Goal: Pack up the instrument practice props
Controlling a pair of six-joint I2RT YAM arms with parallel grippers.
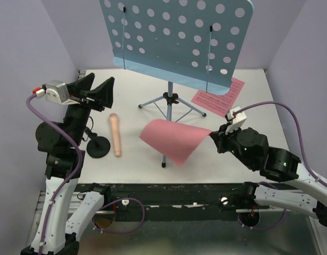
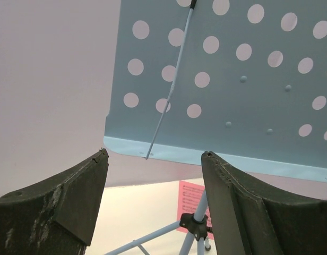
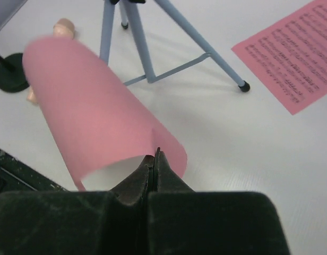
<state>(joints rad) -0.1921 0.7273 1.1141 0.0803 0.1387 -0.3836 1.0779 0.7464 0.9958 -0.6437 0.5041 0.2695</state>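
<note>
A thin, curling pink paper sheet (image 1: pixel 174 139) is being pinched at its edge by the clenched right hand (image 1: pixel 212 134), arching over the matte white desk (image 1: pixel 126 166) before the light-blue, hole-dotted tripod music stand (image 1: pixel 174 37). The left hand (image 1: pixel 97 90) is being held released, its scuffed dark fingers (image 2: pixel 73 196) spread.

Left gripper (image 1: pixel 101 81) raised, jaws apart; right gripper (image 1: pixel 212 134) lower, pinched closed

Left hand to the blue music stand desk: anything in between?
Nothing visible. The open left hand faces the desk at its lower corner, with only air between. The microphone and black mic stand sit below on the table, off that line.
</note>
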